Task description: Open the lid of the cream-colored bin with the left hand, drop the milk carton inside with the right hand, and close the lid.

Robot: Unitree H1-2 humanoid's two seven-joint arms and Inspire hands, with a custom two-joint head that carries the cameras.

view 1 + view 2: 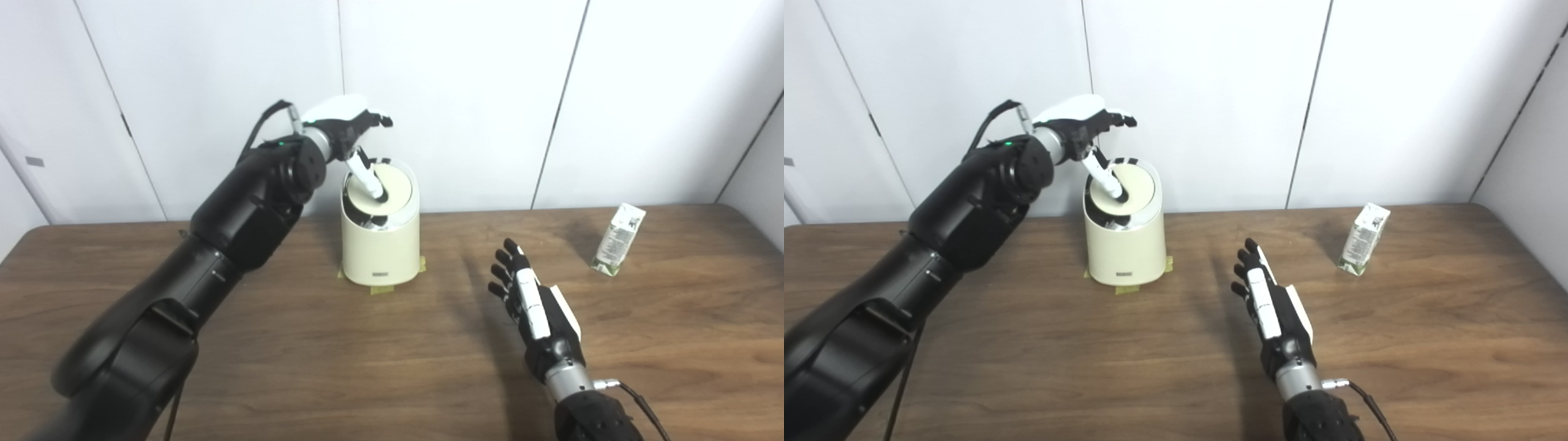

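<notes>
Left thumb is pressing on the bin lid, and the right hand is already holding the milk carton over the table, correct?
Not quite. The left hand does press its thumb on the bin lid, but the right hand is open and empty. The left eye view shows the milk carton standing on the table, apart from it.

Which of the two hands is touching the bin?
The left hand. One finger presses on the lid of the cream bin. The right hand hangs open over the table, touching nothing.

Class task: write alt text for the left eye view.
The left hand presses its thumb on the lid of a cream bin. The open right hand hovers over the wooden table; a milk carton stands beyond it.
</notes>
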